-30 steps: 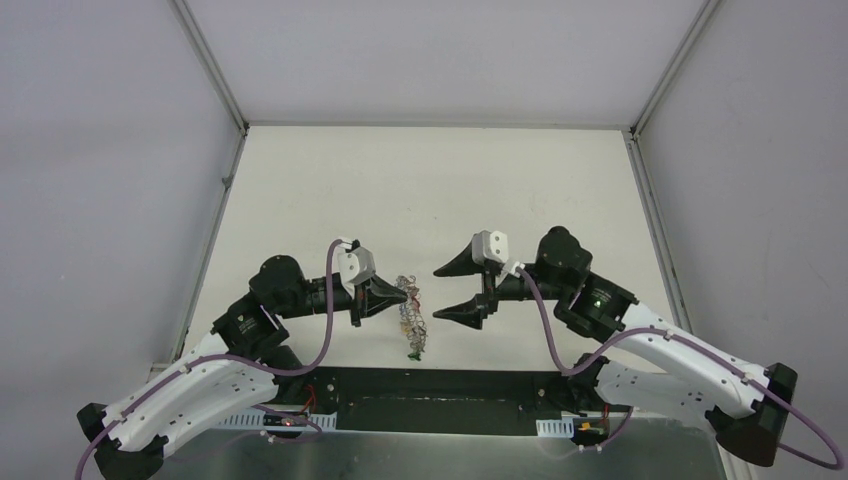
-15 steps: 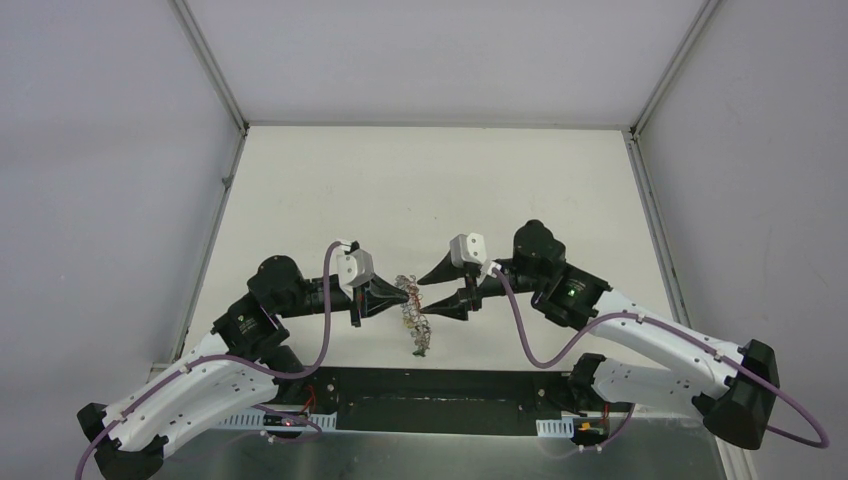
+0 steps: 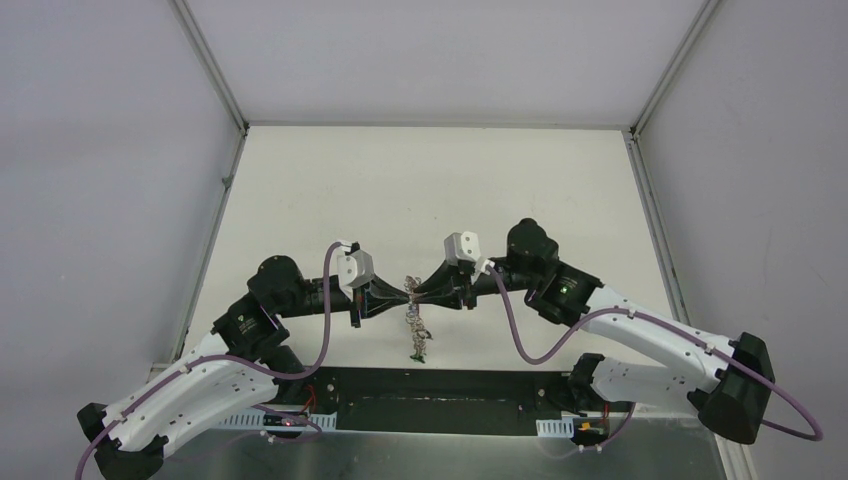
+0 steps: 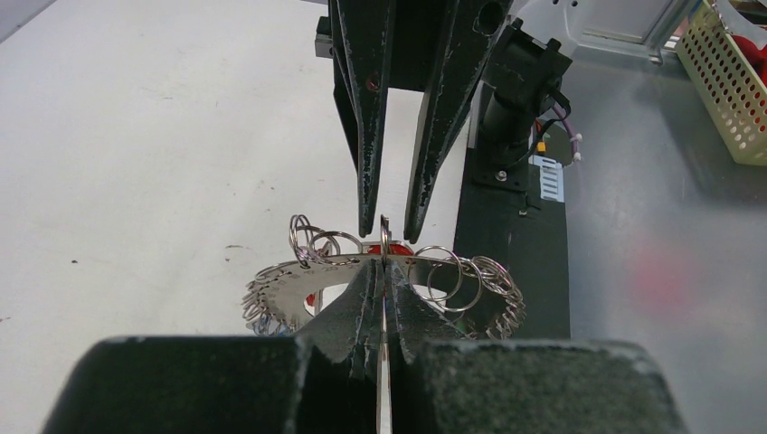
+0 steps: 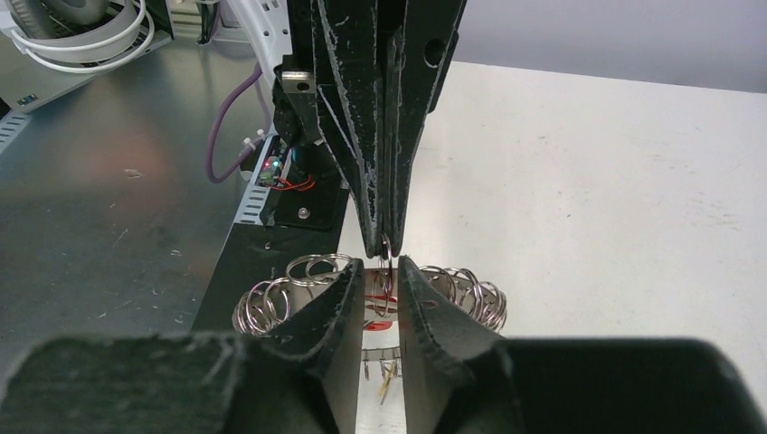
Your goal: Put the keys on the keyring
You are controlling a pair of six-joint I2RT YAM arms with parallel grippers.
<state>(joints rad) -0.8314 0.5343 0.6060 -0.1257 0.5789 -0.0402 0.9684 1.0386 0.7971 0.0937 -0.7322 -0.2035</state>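
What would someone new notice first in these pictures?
Two grippers meet tip to tip above the table's near edge: the left gripper shut on the keyring, the right gripper closing on one of its small silver rings. A green tag dangles below.

arms [image 3: 190,390]: white shells, black joints | cables [image 3: 325,345]: purple | left claw [image 3: 403,296], right claw [image 3: 419,293]: black

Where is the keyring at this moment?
In the top view the keyring hangs over the table, near its front edge, pinched by the left gripper on its left, the right gripper close on its right.
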